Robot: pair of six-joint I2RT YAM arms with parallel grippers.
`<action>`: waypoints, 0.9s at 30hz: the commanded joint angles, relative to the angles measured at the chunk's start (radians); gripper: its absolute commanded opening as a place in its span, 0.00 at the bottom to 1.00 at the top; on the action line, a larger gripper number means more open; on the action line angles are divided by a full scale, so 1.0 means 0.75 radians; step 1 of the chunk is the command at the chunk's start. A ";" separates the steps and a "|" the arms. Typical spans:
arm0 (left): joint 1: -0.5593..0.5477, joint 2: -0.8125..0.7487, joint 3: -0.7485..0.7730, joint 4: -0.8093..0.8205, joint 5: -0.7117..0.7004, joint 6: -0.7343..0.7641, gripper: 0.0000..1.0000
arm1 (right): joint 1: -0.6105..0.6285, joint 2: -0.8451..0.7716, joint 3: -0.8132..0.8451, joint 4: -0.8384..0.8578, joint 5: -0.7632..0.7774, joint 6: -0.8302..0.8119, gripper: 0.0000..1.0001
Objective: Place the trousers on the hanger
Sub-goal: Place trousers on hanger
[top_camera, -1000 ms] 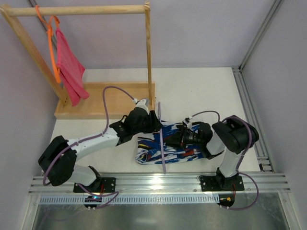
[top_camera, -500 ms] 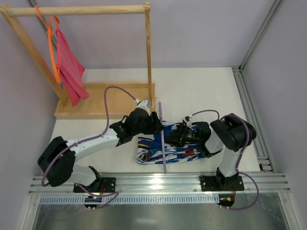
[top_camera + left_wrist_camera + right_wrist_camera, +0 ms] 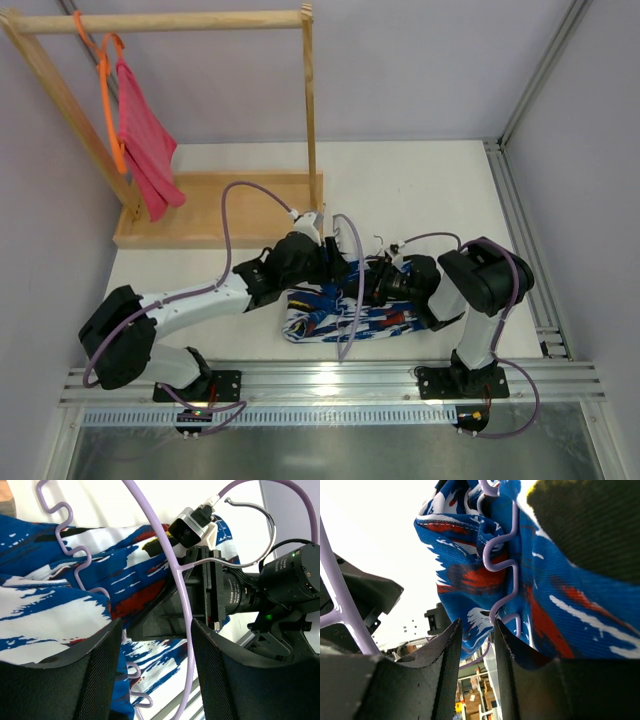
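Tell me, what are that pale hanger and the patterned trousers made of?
The hanger looks like thin, smooth lavender plastic, moulded into wavy notches; its hook seems shiny grey metal. The trousers look like soft matte woven cloth: they fold and show a fine weave.

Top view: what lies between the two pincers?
The hanger, curving over the trousers, runs between the left pincer and the right pincer; the top view shows it.

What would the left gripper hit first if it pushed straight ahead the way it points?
Most likely the thin lavender plastic hanger, whose bar crosses the gap of the left gripper; the right arm's black gripper sits just behind, though depth is unclear.
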 commanded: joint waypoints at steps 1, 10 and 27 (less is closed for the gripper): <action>-0.030 -0.052 -0.021 0.107 -0.069 -0.013 0.58 | 0.009 -0.039 -0.025 0.421 0.058 0.017 0.34; -0.079 -0.042 -0.013 0.095 -0.114 0.001 0.59 | 0.013 -0.131 -0.023 0.280 0.066 -0.013 0.33; -0.083 -0.075 -0.072 0.075 -0.145 0.020 0.60 | 0.070 -0.376 0.028 -0.276 0.178 -0.220 0.33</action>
